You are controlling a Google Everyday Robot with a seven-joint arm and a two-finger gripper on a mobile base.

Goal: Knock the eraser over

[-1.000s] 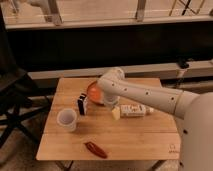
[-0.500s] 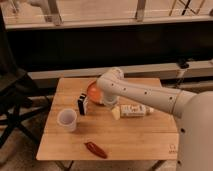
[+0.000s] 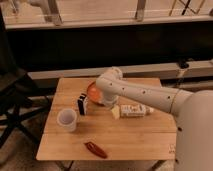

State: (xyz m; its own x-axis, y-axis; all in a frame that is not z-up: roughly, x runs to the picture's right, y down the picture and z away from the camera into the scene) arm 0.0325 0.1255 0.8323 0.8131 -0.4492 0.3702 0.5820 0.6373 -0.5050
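little has moved since the earlier frames: the arm (image 3: 135, 92) keeps the same bend over the wooden table (image 3: 142, 136), and the eraser (image 3: 82, 103) stands upright where it was. the gripper (image 3: 102, 99) sits low just right of the eraser, against an orange round thing (image 3: 92, 91), mostly hidden by the arm; whether it is open or closed cannot be told. a white cup (image 3: 67, 120) stands near the eraser, front-left of it. a white labelled bottle (image 3: 135, 110) lies further right of the eraser, beyond the gripper. a red oblong thing (image 3: 95, 149) lies well in front of the eraser.
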